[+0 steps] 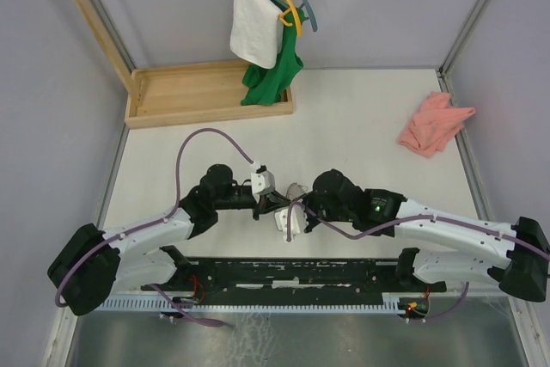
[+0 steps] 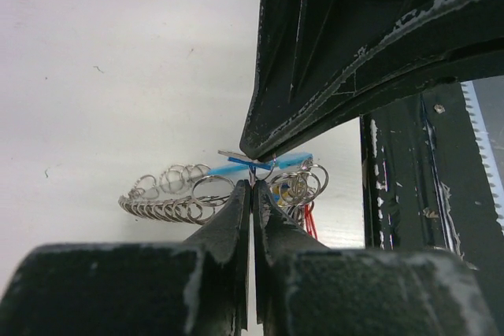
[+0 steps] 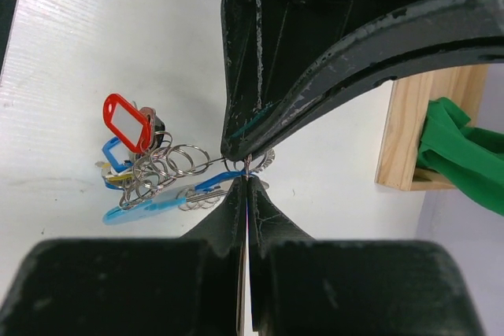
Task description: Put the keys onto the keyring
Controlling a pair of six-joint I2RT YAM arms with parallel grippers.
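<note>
Above the surface (image 1: pixel 361 118), my left end effector (image 2: pixel 252 185) and right end effector (image 3: pixel 246 181) sit pressed shut against the rings (image 3: pixel 169 164); any tug may drag them all or slip off the thin wire.

Thin metal rings (image 3: pixel 177 161) gleaming bright, red tag (image 3: pixel 126 122) shining as glossy plastic, blue tag (image 3: pixel 150 206) glowing translucent, black fingers (image 2: pixel 228 226) looking matt and scuffed pale, table (image 1: pixel 361 126) lying matt white, tray (image 1: pixel 198 92) showing bare wood, pink cloth (image 1: pixel 434 124) crumpling soft.
</note>
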